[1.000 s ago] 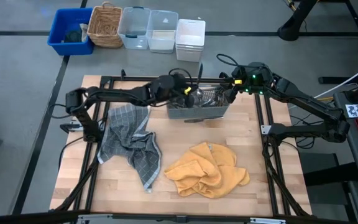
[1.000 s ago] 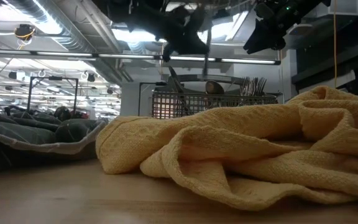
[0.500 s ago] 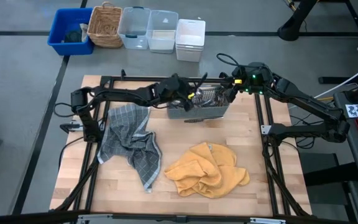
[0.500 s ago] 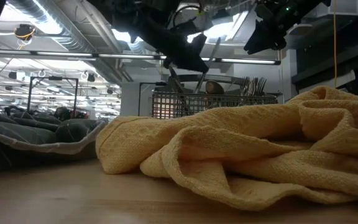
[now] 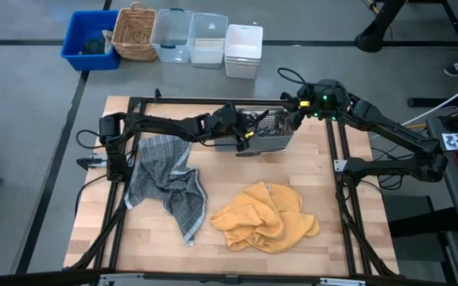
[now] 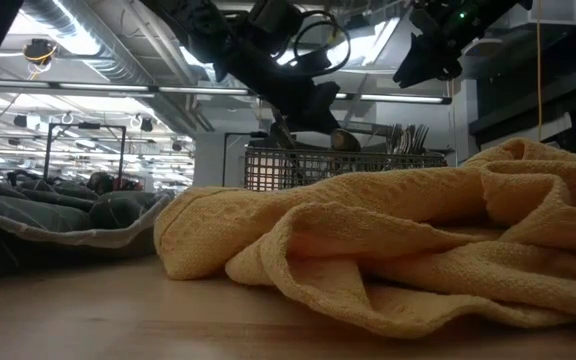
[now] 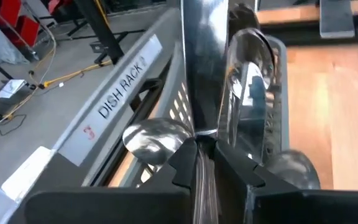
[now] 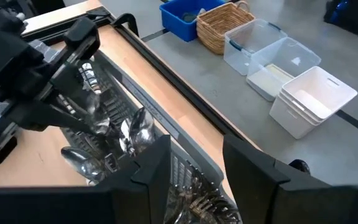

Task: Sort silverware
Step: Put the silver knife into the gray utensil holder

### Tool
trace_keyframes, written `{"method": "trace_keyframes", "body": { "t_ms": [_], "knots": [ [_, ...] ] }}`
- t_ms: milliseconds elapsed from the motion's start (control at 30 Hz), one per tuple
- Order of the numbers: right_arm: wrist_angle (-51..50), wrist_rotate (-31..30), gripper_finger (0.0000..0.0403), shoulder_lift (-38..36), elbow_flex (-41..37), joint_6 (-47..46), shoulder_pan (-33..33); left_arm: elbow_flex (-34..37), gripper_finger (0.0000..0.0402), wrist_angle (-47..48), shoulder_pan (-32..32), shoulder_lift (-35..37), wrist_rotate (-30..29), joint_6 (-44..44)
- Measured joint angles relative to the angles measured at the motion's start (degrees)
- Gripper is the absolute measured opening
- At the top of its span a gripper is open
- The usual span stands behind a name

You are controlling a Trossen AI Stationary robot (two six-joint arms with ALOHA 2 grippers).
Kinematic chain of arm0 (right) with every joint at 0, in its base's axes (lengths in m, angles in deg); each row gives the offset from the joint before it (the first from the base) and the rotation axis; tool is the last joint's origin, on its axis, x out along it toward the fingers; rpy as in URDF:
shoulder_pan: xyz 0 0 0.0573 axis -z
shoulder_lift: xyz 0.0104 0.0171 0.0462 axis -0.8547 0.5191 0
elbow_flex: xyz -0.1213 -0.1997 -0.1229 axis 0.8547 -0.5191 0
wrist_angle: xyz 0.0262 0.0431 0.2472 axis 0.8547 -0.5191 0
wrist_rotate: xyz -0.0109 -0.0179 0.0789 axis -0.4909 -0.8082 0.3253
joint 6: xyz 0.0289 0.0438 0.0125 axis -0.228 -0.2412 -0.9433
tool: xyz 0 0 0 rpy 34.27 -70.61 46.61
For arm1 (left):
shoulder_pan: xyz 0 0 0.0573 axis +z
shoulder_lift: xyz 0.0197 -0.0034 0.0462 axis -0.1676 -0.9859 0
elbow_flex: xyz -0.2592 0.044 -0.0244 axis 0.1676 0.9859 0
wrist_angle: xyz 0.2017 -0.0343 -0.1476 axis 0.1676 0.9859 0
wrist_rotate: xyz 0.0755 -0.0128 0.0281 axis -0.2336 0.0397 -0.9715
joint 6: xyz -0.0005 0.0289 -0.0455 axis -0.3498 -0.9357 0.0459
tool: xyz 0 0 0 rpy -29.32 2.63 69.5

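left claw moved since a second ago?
Yes. In the high view the left claw has shifted slightly down the picture over the grey caddy; in the low view it has dropped toward the caddy's rim, pinching a piece of silverware.

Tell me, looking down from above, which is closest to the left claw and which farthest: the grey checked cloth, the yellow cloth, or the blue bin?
Measured from the left gripper, over the mesh caddy:
1. Grey checked cloth, on the table toward the left arm's side.
2. Yellow cloth, on the table's near half, toward the right.
3. Blue bin, on the floor beyond the table's far left corner.
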Motion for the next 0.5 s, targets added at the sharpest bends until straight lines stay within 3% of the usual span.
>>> {"method": "trace_keyframes", "body": {
  "t_ms": [333, 500],
  "knots": [
    [-0.04, -0.11, 0.0149, 0.0, 0.0, 0.02, 0.0, 0.29, 0.0111, 3.7, -1.96, -0.36, 0.4, -0.92],
    [-0.06, -0.11, 0.0149, 0.0, 0.0, 0.0, 0.0, 0.27, 0.0131, 3.77, -3.1, 0.83, 0.14, -0.06]
  ]
}}
